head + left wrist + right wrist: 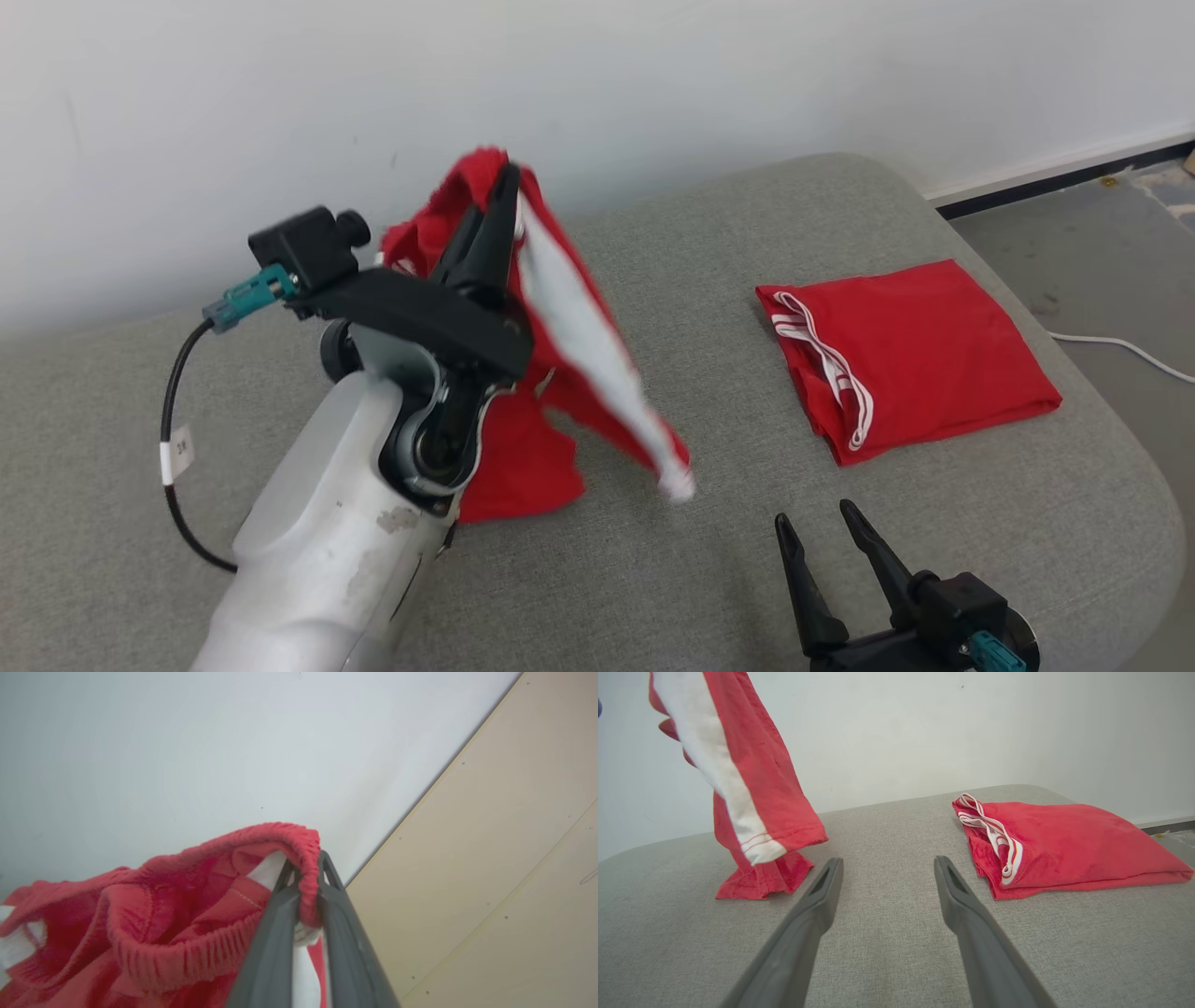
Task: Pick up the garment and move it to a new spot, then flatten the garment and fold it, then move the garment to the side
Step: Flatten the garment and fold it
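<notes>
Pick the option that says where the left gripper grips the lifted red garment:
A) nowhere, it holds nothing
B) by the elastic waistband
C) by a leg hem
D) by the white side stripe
B: in the left wrist view the left gripper is shut on the gathered elastic waistband of the red garment, which hangs down from it.

A folded garment point(1069, 844), red with white trim, lies on the grey padded worktop point(887, 961). Well to its left the hanging garment point(752, 779), red with a white stripe, touches the worktop with its hem. Just before the folded garment's left edge, the right gripper point(887, 860) has its jaws spread, empty.
</notes>
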Controlling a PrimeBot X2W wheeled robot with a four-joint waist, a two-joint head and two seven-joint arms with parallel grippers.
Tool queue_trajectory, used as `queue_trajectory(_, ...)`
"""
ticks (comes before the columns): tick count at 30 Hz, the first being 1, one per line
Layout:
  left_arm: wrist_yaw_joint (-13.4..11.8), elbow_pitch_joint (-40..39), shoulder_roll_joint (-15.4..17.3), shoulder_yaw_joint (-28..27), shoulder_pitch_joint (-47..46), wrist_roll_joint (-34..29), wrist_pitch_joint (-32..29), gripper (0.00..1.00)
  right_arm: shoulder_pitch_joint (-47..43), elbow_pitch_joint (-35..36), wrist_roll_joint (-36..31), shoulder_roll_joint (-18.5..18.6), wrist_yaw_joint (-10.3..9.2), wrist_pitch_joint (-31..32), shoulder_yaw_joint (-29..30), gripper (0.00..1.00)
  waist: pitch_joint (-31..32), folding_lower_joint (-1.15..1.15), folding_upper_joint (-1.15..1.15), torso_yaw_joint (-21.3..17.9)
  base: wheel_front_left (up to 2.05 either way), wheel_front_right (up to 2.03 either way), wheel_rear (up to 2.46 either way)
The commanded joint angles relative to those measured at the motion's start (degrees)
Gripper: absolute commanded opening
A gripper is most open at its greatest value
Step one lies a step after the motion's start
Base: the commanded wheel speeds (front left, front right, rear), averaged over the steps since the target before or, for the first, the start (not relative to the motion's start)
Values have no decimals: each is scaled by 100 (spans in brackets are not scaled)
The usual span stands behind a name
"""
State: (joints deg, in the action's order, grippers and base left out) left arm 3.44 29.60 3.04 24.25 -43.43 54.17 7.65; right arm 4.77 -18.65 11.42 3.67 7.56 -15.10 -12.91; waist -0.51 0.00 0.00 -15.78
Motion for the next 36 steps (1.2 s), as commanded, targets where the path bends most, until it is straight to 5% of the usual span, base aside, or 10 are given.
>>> queue_trajectory(1,-250,-125,-10,129,-172,468,224,0,51,-12,18,-11,-17,-5,11,100,12,0,0,18,0,0,0)
queue_trajectory(8,-1229,482,-1,786,126,901,389,0,-34,27,18,-24,-17,-5,116,100,14,0,0,302,0,0,0)
queue_trajectory(14,-1318,1189,41,767,773,1119,346,0,-47,36,33,-38,-17,-4,82,100,39,0,0,582,0,0,0)
queue_trajectory(23,-992,1659,96,688,1460,1399,281,0,-40,3,71,-56,-17,-4,7,100,111,0,0,964,0,0,0)
queue_trajectory(24,-918,1669,133,745,1474,1320,312,58,-49,-2,72,-56,-17,-4,21,100,117,0,0,989,0,0,0)
queue_trajectory(25,-899,1694,172,780,1493,1259,364,100,-56,-5,72,-57,-17,-5,24,100,122,0,0,1007,0,0,0)
queue_trajectory(32,-747,1700,436,746,1688,921,688,100,-49,1,34,-61,-17,-5,96,100,182,0,0,1087,0,0,0)
queue_trajectory(36,-818,1201,776,374,1837,148,755,100,-85,50,-5,-7,-17,-4,245,100,216,0,0,1142,0,0,0)
